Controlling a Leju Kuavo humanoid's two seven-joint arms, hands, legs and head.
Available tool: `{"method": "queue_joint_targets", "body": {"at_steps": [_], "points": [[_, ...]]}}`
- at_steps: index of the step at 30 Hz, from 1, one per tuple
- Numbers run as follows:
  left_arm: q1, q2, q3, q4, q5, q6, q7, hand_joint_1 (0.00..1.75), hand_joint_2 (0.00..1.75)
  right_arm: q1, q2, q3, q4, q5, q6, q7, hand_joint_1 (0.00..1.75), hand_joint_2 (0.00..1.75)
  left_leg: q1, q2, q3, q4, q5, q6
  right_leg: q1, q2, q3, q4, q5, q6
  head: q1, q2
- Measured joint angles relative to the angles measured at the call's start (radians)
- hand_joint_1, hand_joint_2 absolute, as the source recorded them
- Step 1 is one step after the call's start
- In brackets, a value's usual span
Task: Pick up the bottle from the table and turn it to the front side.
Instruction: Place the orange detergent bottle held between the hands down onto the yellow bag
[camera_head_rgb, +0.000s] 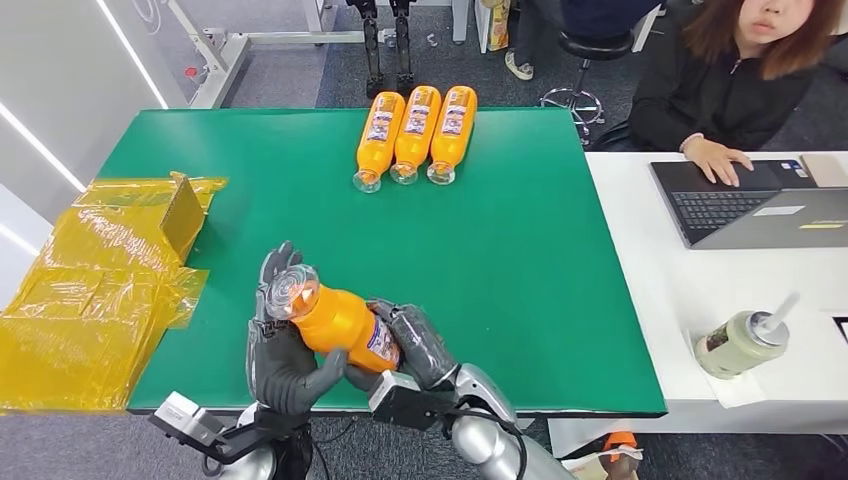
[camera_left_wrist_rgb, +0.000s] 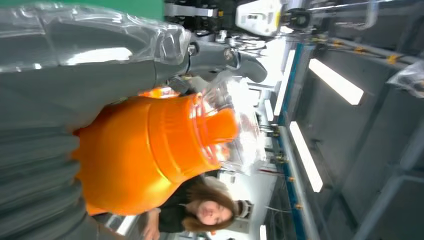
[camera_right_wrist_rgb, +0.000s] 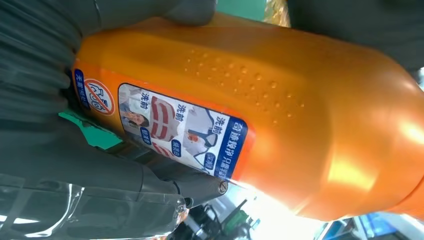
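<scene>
Here both hands, left hand (camera_head_rgb: 285, 365) and right hand (camera_head_rgb: 415, 345), clasp the orange bottle (camera_head_rgb: 340, 325) above the table's (camera_head_rgb: 560, 300) six-o'clock edge; its smooth body could slip mid-turn

The held bottle (camera_head_rgb: 335, 322) sits between the left hand (camera_head_rgb: 285, 360) and right hand (camera_head_rgb: 420, 345) above the table's (camera_head_rgb: 560, 280) near edge, three bottles (camera_head_rgb: 415, 135) lying side by side at its far edge.

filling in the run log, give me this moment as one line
bottle: lifted off green table, clear cap up | left hand: holds bottle | right hand: holds bottle | three bottles: lying at far edge
</scene>
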Motion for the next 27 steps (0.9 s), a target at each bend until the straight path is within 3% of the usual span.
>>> {"method": "queue_joint_targets", "body": {"at_steps": [27], "points": [[0.031,0.008,0.016,0.001,0.013,0.019,0.0,0.0,1.75,-0.002,0.011,0.047,0.057,-0.015,0.021,-0.012,1.74,1.75,0.0,0.0,0.0,0.0,0.0,0.0,0.0,0.0,0.0,0.0,0.0,0.0,0.0,0.0]]}}
